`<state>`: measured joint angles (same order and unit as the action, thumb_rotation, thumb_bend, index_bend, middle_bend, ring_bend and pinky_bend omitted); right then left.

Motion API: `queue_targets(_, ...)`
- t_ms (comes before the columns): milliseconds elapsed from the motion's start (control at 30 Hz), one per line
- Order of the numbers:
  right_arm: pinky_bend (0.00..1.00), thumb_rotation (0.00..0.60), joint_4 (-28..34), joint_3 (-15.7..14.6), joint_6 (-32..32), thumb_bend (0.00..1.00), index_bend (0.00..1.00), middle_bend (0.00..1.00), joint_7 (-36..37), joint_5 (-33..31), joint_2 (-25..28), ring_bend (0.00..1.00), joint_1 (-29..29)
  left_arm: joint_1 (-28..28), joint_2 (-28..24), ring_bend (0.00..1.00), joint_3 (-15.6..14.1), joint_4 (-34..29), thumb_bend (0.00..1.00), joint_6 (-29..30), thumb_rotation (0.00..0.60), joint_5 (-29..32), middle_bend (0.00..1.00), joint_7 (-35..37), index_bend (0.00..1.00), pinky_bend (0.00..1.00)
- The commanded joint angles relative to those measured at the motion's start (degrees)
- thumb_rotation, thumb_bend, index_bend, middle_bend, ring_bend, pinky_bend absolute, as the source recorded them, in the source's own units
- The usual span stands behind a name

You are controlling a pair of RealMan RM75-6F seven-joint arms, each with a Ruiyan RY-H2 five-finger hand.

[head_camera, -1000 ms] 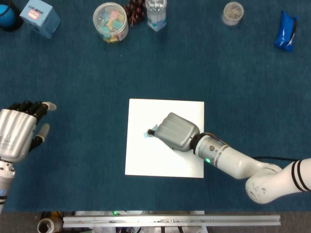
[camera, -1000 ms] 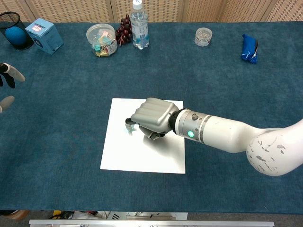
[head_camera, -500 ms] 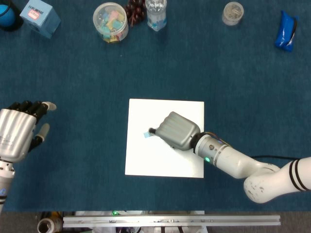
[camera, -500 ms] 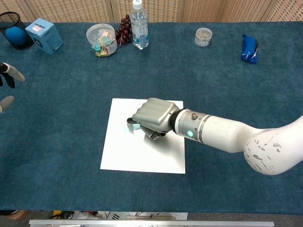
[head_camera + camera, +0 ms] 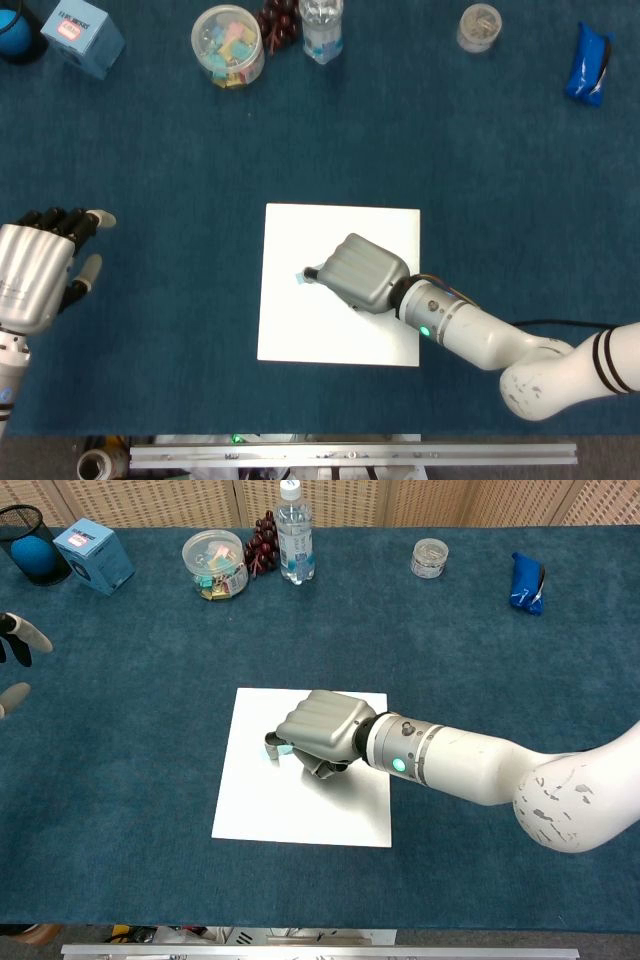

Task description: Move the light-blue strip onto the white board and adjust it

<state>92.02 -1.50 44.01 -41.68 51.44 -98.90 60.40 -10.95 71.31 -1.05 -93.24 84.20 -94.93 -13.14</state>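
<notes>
Light-blue strip (image 5: 301,277) lying on the white board (image 5: 290,325), left of the board's middle, mostly hidden under the right hand (image 5: 361,272); only a small pale-blue corner showing at the fingertips (image 5: 310,271) in the head view, and a sliver just beside them in the chest view (image 5: 284,752). Fingers of that right hand (image 5: 318,730) curled in and pointed down at the strip, tips touching or almost touching it — cannot tell whether pinching it or merely pressing on it. Silver back of the hand turned up, white forearm (image 5: 470,770) running off to the right across the board's lower right part.

Left hand (image 5: 38,268) well apart from the board, at the left edge of the head view, holding nothing, dark fingers spread and pointing toward the right; just a couple of its fingertips (image 5: 22,633) visible at the left border of the chest view.

White board flat on the dark-blue table cloth (image 5: 170,160), roughly central.

Along the far edge of the table, left to right: black mesh cup with a blue ball (image 5: 30,548), light-blue box (image 5: 93,554), clear round tub of coloured clips (image 5: 214,562), bunch of dark grapes (image 5: 264,542) just beside a clear water bottle (image 5: 294,535), small clear jar (image 5: 430,557), blue pouch (image 5: 526,581) — all well apart from the board.
</notes>
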Motion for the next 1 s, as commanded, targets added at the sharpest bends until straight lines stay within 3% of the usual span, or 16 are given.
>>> queue_targets(33,1.00,0.600,0.0,-0.1,0.1,1.00,0.28,1.00,-0.1,-0.3,0.0,1.00,0.2,0.0,0.0,0.45,0.0,0.0,0.34,0.0,0.600,0.0,0.47,0.0,0.36,0.55)
queue_targets(1000,1.00,0.600,-2.3,0.9,0.0,1.00,0.28,1.00,2.8,0.0,-2.3,1.00,0.9,0.3,-0.4,0.45,0.5,0.1,0.33,-0.1,0.600,0.6,0.47,0.4,0.36,0.55)
